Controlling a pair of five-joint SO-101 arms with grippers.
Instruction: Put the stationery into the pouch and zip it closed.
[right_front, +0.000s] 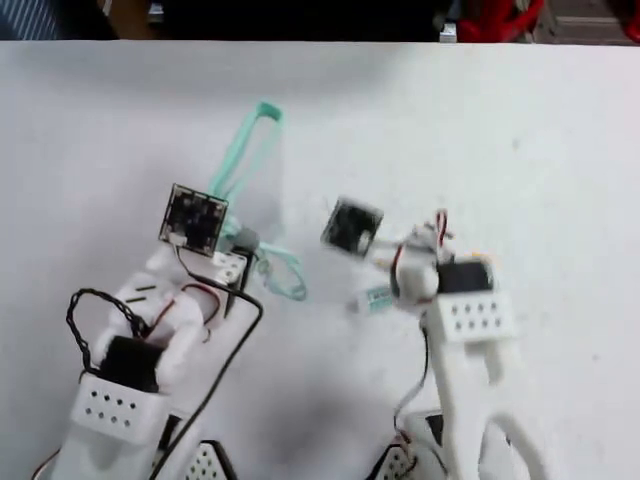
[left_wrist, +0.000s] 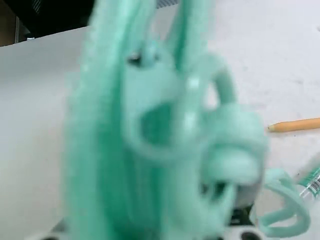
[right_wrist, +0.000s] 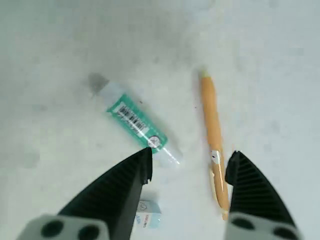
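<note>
Mint-green fabric pouch (right_front: 243, 152) was held on edge over the white table (right_front: 520, 140), clamped in the left gripper (right_front: 244, 246)
Its looped green strap (right_front: 285, 275) trailed beside that gripper; near by, the right gripper (right_wrist: 187, 170) hung with fingers apart over a green-labelled clear tube (right_wrist: 135, 122), an orange pen (right_wrist: 214, 150) just beside it and a small white block (right_wrist: 147, 220), all three lying loose on the table
</note>
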